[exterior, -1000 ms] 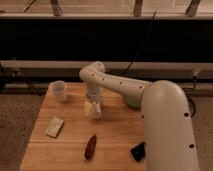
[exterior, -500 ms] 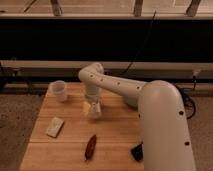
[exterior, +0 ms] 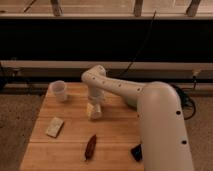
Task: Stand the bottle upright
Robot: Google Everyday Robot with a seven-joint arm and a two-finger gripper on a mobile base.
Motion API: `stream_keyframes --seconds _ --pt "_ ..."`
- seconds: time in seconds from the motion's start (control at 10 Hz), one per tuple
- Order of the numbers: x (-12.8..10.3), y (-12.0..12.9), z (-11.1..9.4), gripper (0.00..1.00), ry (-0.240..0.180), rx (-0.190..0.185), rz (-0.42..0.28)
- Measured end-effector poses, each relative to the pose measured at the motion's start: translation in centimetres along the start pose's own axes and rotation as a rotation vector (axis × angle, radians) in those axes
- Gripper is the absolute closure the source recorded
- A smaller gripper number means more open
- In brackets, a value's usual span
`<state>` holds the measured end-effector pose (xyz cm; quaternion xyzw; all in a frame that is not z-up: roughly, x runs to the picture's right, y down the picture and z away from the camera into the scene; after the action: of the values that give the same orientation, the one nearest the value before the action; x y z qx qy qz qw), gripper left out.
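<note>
The bottle (exterior: 94, 113) shows as a small pale shape on the wooden table (exterior: 70, 145), near its middle. My gripper (exterior: 94, 106) points straight down and sits right on top of it, hiding its upper part. I cannot tell whether the bottle stands or lies. My white arm (exterior: 120, 90) reaches in from the right.
A white cup (exterior: 60, 90) stands at the table's back left. A pale flat packet (exterior: 54, 126) lies front left. A reddish-brown oblong thing (exterior: 90, 147) lies at the front middle. A small black object (exterior: 136, 152) sits beside my arm's big near link (exterior: 162, 130).
The gripper stays over the bottle in almost the same place, perhaps slightly lower. The big near link of the arm has shifted a little to the left.
</note>
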<state>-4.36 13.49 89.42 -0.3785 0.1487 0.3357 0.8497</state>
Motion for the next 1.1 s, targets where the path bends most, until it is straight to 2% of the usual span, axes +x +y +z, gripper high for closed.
stream_keyframes --seconds 0.2,0.5,0.8,1.1 --pt "1.1 -1.4 0.3 0.2 0.007 0.021 0.031" --pt "2.4 -3.5 -0.4 0.2 -0.003 0.069 0.048" --pt "2.4 -4.5 -1.4 0.2 -0.026 0.101 0.013" --pt "1.7 -5.6 -2.7 0.2 -0.062 0.119 -0.067"
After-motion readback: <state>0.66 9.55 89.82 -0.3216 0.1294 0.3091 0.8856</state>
